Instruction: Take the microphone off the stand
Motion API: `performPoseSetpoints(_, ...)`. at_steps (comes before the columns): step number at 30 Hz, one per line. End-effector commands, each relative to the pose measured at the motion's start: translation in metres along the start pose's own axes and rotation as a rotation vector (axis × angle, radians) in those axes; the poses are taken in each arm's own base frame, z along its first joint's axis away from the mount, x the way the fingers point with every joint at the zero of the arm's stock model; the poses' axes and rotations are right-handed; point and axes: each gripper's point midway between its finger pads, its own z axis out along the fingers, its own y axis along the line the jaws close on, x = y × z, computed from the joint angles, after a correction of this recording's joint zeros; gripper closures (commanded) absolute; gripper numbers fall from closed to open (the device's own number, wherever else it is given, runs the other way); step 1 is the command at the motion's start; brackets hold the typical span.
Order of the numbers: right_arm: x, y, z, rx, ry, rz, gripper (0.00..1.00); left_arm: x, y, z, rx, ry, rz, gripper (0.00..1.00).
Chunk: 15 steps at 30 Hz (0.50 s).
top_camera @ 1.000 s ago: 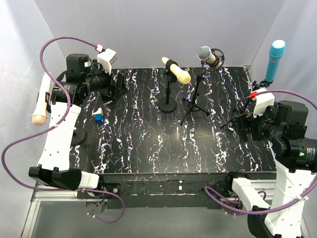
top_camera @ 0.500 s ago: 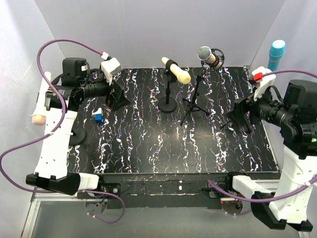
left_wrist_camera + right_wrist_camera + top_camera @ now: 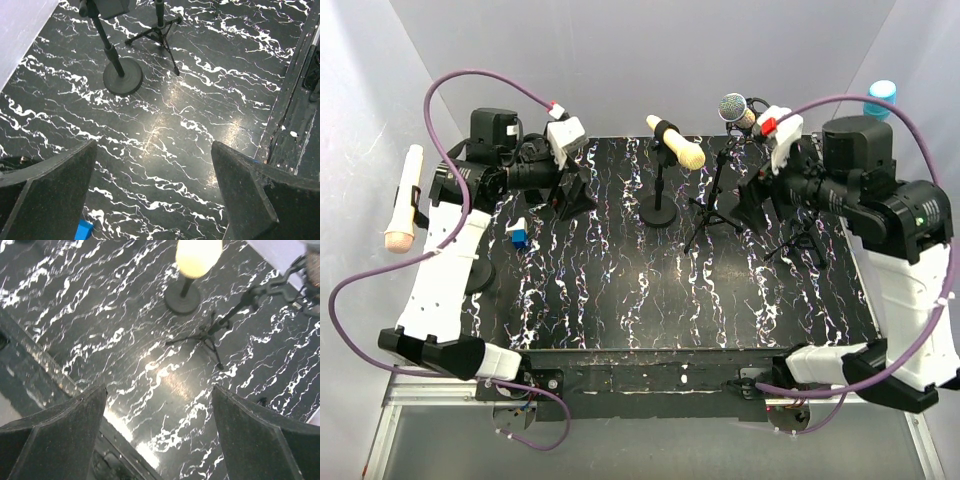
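Over the far middle of the table [image 3: 620,320], the cream microphone [image 3: 680,145] sits clipped aslant on its round-base stand [image 3: 660,205], with a silver-headed microphone [image 3: 733,106] on a tripod [image 3: 715,215] just right of it. Either side, the left gripper [image 3: 575,195] and right gripper [image 3: 760,205] face inward, probably lining up. Left wrist view: jaws wide apart, empty, both stands ahead. Right wrist view: likewise spread, holding nothing. No container shows.
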Motion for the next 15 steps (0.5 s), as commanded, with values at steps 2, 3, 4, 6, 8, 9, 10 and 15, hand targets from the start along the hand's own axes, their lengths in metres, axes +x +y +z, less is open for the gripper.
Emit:
performPoseSetpoints(2, -0.054, -0.023, 0.015, 0.112, -0.139, 0.067, 0.09, -0.031, 0.001, 0.009, 0.013, -0.077, 0.107, 0.02)
performPoseSetpoints(3, -0.058, -0.022, 0.018, 0.108, -0.139, 0.071, 0.09, -0.031, -0.002, 0.012, 0.026, -0.082, 0.112, 0.02)
performPoseSetpoints(4, -0.06, -0.02, 0.024, 0.096, -0.132, 0.07, 0.09, -0.031, -0.004, 0.015, 0.035, -0.086, 0.118, 0.02)
performPoseSetpoints(6, -0.06, -0.015, 0.036, 0.079, -0.108, 0.065, 0.1, -0.03, -0.008, 0.017, 0.044, -0.099, 0.121, 0.02)
performPoseSetpoints(8, -0.062, -0.014, 0.048, 0.087, -0.094, 0.064, 0.1, -0.026, -0.013, 0.019, 0.048, -0.108, 0.124, 0.02)
performPoseSetpoints(9, -0.063, -0.012, 0.053, 0.093, -0.091, 0.063, 0.1, -0.022, -0.015, 0.02, 0.05, -0.106, 0.12, 0.02)
performPoseSetpoints(10, -0.065, -0.014, 0.058, 0.108, -0.093, 0.061, 0.09, -0.019, -0.017, 0.019, 0.049, -0.103, 0.123, 0.02)
performPoseSetpoints(15, -0.07, -0.038, 0.078, 0.28, -0.115, 0.147, 0.05, 0.003, -0.012, 0.018, -0.007, -0.038, 0.167, 0.02)
